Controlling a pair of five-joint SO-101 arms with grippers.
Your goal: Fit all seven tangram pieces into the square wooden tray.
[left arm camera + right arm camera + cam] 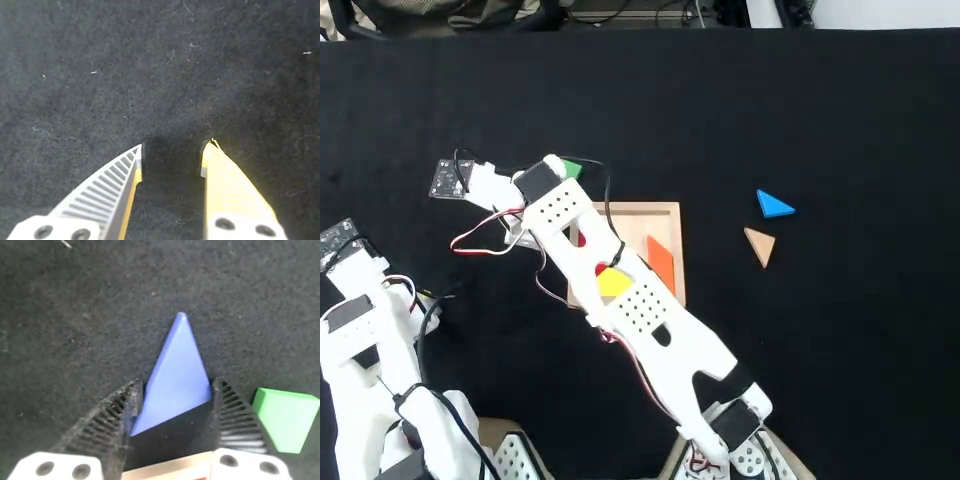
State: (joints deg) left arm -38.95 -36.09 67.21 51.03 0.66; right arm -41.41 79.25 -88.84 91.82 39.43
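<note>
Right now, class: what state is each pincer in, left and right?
Left pincer: open, empty.
Right pincer: open, straddling the blue triangle.

No text, number, label or sign can be read on anything here. The small circuit board point(449, 180) at one arm's wrist carries pale specks, too small to make out.
</note>
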